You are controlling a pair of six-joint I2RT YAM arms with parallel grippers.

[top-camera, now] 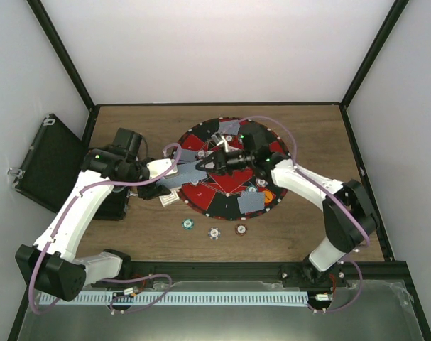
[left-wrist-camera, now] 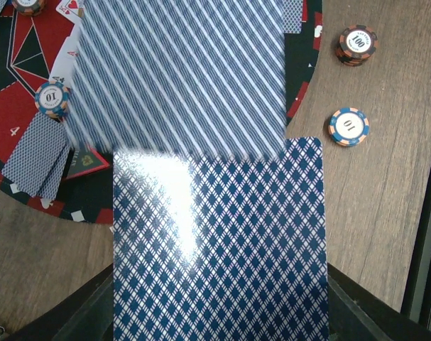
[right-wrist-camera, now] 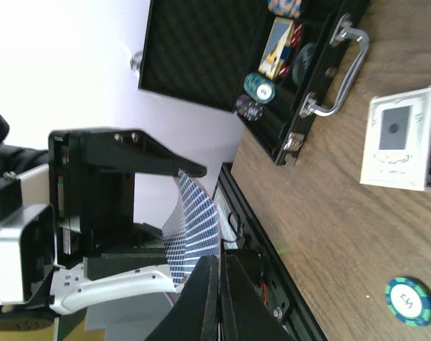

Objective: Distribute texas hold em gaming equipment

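My left gripper is shut on a stack of playing cards with blue diamond backs, held by the side edges over the near left rim of the round mat. My right gripper is shut on the edge of one card, which bends up from that stack. In the top view the right gripper meets the held cards above the mat. Dealt cards and a "10" chip lie on the mat. Three chips lie on the table in front of it.
An open black case holding chips stands at the left wall. A white card box lies beside the mat. An orange button disc sits on the mat's right side. A green chip lies just in front of the mat.
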